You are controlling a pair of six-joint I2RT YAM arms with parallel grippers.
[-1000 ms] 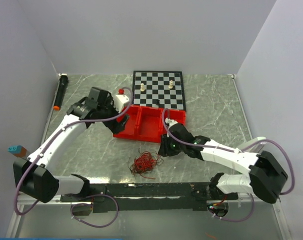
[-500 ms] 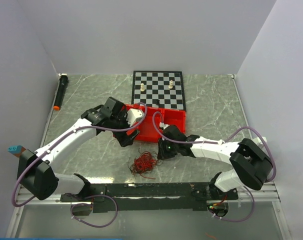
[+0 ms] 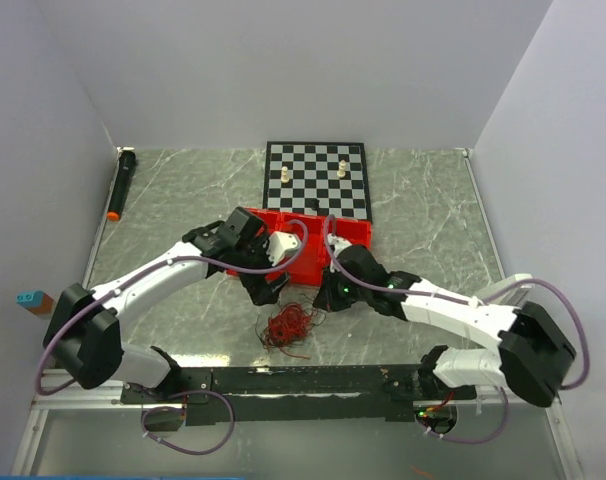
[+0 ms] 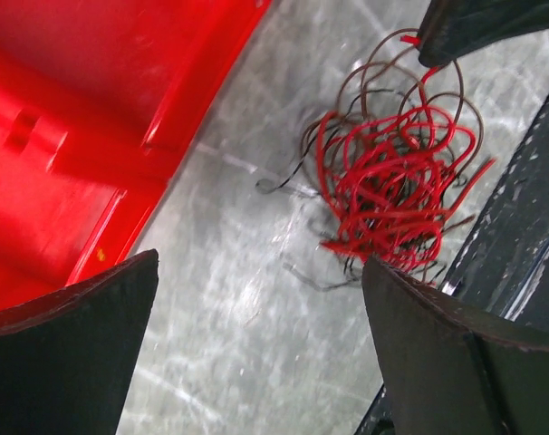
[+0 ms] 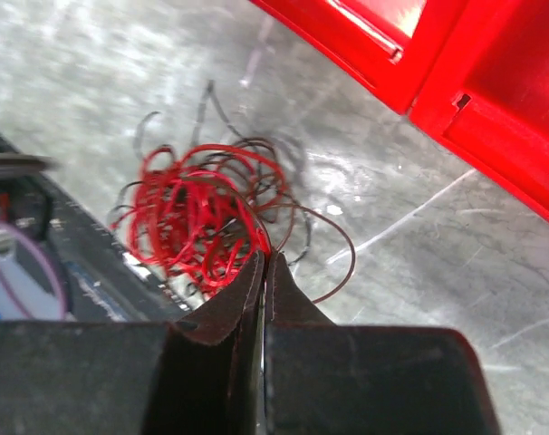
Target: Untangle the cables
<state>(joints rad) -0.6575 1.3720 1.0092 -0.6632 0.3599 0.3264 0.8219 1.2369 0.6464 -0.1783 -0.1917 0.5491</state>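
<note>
- chessboard (image 3: pixel 315 180) at the back, two pale pieces (image 3: pixel 285 174) standing on it
- red tray (image 3: pixel 351 232) touching its near edge
- black stick (image 3: pixel 120 185), orange tip, far left
- grey marble tabletop (image 3: pixel 423 220)

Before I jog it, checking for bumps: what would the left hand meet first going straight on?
Probably bare table, between the red tray and the cables; the left hand's open fingers could brush stray strands.

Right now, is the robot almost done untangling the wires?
Not nearly. Done: nothing, the cables lie in one knotted clump. In hand: the right pincer is shut at the clump's edge, apparently pinching a strand, and the left pincer hovers open beside it. Left: pulling every loop apart.
</note>
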